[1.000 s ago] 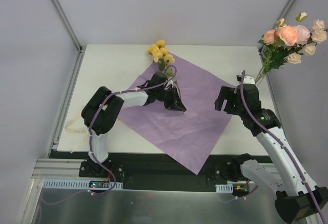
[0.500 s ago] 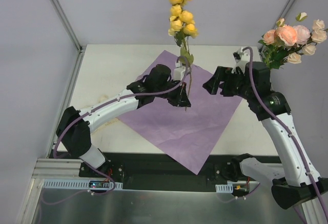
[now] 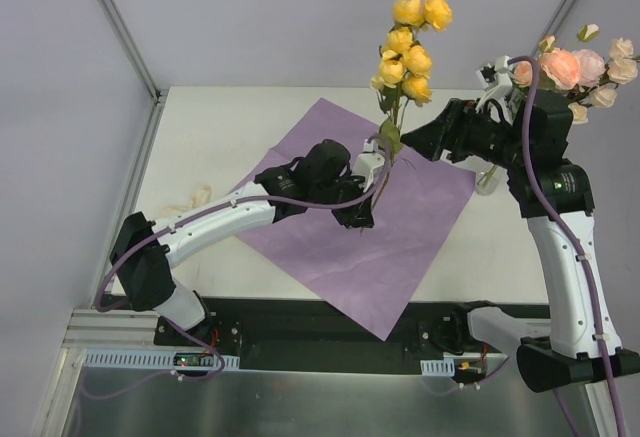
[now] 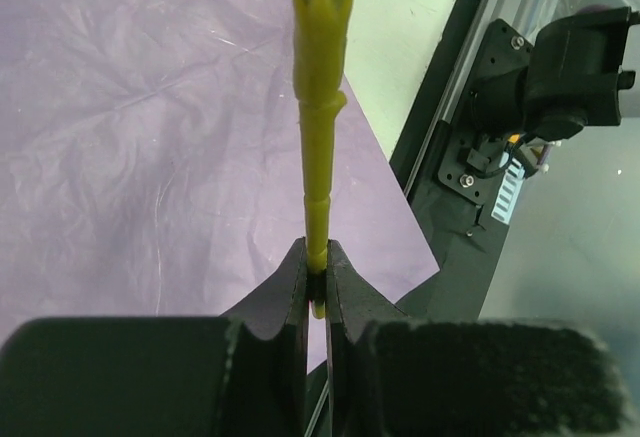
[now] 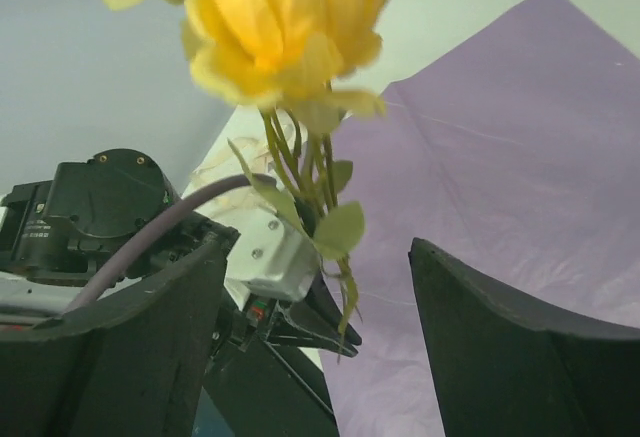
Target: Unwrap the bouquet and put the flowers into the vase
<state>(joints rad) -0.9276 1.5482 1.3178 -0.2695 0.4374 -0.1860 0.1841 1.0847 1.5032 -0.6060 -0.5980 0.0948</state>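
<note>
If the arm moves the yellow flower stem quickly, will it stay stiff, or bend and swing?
Likely to sway: the yellow blooms cluster high above the left gripper, which pinches the stem only at its bottom end. It looks thin, so probably bendy, though it stands nearly straight.

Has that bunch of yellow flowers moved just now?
Yes. The yellow flowers rose from the far corner of the purple paper sheet and shifted right, held by the left gripper.
</note>
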